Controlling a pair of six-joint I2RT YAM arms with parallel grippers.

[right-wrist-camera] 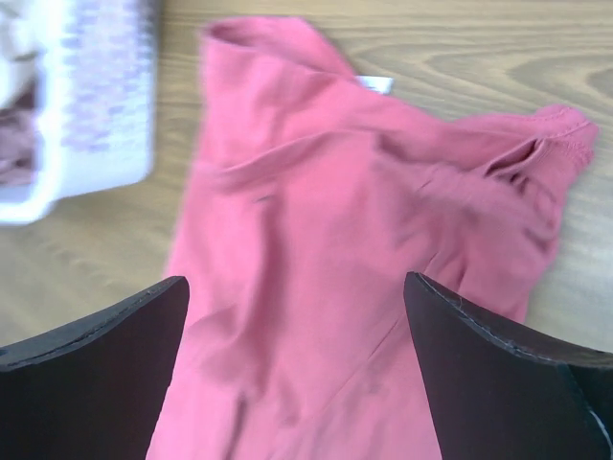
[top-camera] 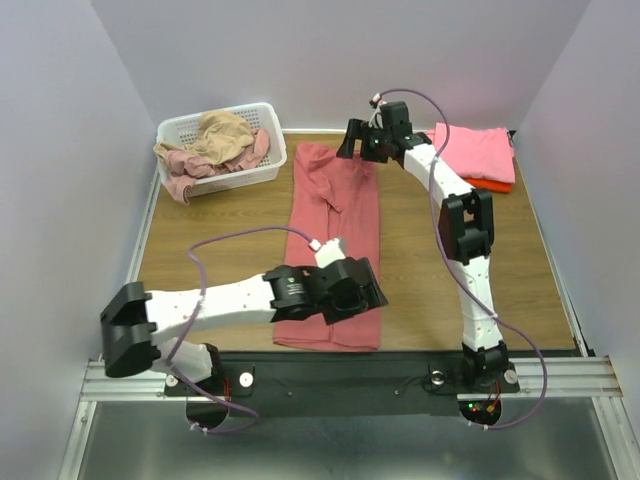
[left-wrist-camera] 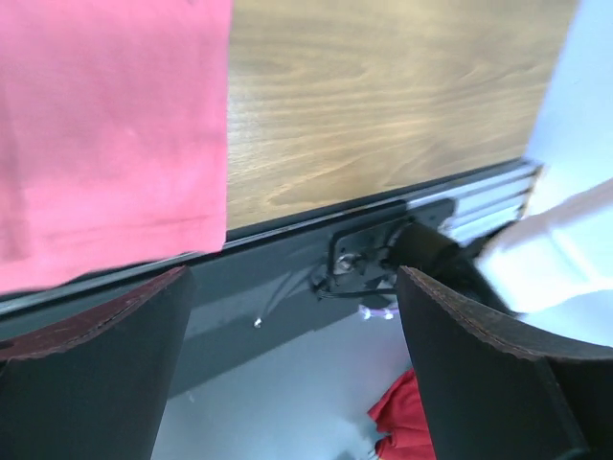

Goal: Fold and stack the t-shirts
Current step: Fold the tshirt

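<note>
Left gripper [top-camera: 362,292] is standing wide open and empty, hovering over the near end of the red shirt [top-camera: 335,225], close to the near edge of the tabletop [top-camera: 220,225]. Right gripper [top-camera: 362,140] is also gaping wide, holding nothing, hanging over the far end of the same shirt by the collar. Red shirt is lying flat as a long narrow strip down the middle of the tabletop, running from near the far edge to the near edge, with a sleeve folded in over the body. Right wrist view is showing the collar and a white tag, a bit blurred. Pink shirt [top-camera: 475,150] is sitting folded at the far right corner, resting on an orange shirt [top-camera: 492,185] whose edge is peeking out beneath it. Basket [top-camera: 240,172] is standing at the far left corner, holding a crumpled tan shirt [top-camera: 222,132] and a rose shirt [top-camera: 180,182] that is drooping over its left rim
</note>
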